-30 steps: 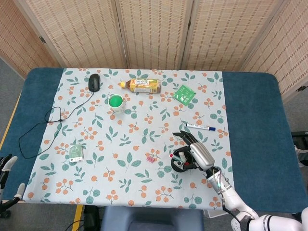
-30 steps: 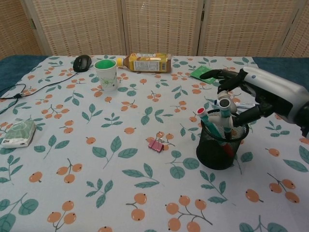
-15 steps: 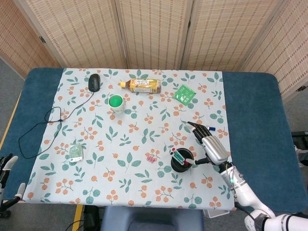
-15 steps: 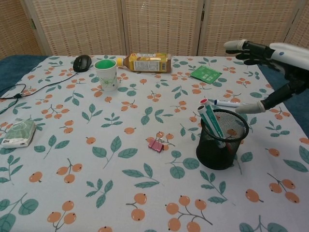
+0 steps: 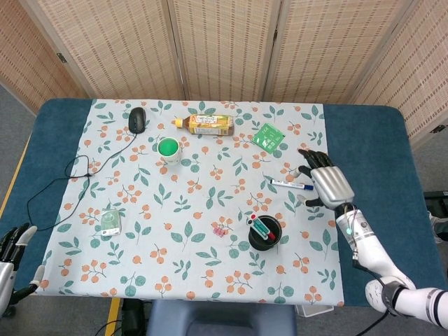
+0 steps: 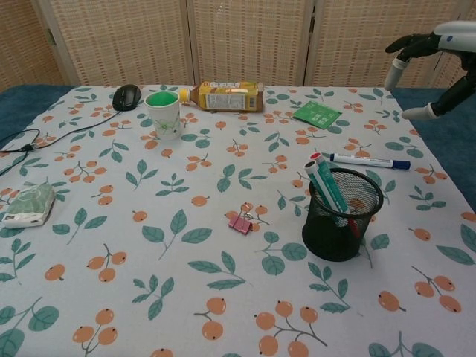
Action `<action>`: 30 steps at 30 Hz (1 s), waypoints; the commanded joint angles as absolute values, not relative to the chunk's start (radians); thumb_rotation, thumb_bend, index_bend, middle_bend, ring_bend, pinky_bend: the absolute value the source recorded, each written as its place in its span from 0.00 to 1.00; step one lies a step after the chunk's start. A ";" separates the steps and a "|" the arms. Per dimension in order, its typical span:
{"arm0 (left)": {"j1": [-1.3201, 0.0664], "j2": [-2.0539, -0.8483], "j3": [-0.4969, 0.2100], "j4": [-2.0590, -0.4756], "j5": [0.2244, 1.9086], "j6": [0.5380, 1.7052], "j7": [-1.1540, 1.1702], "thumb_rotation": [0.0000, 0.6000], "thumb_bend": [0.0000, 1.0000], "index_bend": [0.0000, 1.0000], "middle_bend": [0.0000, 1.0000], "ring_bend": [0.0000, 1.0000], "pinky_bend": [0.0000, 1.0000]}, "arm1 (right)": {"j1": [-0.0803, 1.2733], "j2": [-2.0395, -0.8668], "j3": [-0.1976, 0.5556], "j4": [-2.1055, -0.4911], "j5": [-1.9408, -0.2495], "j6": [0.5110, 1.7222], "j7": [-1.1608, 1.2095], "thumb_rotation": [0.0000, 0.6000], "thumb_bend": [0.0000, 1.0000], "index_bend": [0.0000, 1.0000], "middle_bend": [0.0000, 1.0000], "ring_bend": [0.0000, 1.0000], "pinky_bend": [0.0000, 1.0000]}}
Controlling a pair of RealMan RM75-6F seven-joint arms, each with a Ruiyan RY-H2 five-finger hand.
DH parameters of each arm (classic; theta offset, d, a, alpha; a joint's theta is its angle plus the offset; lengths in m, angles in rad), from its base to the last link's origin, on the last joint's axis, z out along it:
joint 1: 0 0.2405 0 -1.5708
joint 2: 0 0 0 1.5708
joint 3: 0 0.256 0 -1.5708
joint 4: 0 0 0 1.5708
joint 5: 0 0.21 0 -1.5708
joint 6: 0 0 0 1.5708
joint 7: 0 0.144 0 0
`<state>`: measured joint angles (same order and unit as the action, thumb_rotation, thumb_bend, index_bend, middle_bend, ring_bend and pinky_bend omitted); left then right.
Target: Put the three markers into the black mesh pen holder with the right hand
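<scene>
The black mesh pen holder (image 5: 266, 235) (image 6: 341, 214) stands near the table's front right with two markers (image 5: 261, 226) (image 6: 326, 184) leaning in it, one red-capped and one green. A third marker (image 5: 292, 185) (image 6: 370, 161), white with a blue cap, lies flat on the cloth just beyond the holder. My right hand (image 5: 325, 183) (image 6: 437, 47) hovers open above the table, right of that marker, fingers spread and holding nothing. My left hand (image 5: 8, 246) shows at the lower left edge of the head view, off the table, fingers apart.
A green cup (image 5: 168, 149), a lying tea bottle (image 5: 206, 124), a green packet (image 5: 269, 136) and a mouse (image 5: 137, 120) with its cable sit toward the back. A pink binder clip (image 5: 221, 227) lies left of the holder. A tissue pack (image 5: 110, 222) sits at the left.
My right hand rose from over the pen holder, leaving the markers inside, and swung back and to the right. My left hand came slightly more into view.
</scene>
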<state>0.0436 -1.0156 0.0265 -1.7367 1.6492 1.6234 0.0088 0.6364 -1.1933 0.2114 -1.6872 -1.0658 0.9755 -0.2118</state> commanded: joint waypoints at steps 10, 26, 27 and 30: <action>0.049 -1.002 0.027 -1.731 1.655 1.643 -0.027 1.00 0.45 0.00 0.07 0.05 0.22 | 0.811 -1.385 0.213 -1.506 -0.776 0.915 -0.502 1.00 0.27 0.44 0.05 0.00 0.00; 0.046 -0.992 0.025 -1.723 1.651 1.644 -0.060 1.00 0.45 0.00 0.07 0.05 0.22 | 0.884 -1.569 0.199 -1.239 -0.661 0.853 -0.565 1.00 0.27 0.46 0.06 0.00 0.00; 0.046 -0.992 0.025 -1.722 1.650 1.644 -0.061 1.00 0.45 0.00 0.07 0.05 0.22 | 0.886 -1.575 0.199 -1.227 -0.657 0.847 -0.564 1.00 0.27 0.46 0.06 0.00 0.00; 0.043 -0.990 0.023 -1.720 1.644 1.638 -0.067 1.00 0.45 0.00 0.07 0.05 0.22 | 0.893 -1.592 0.203 -1.191 -0.644 0.826 -0.558 1.00 0.27 0.46 0.06 0.00 0.00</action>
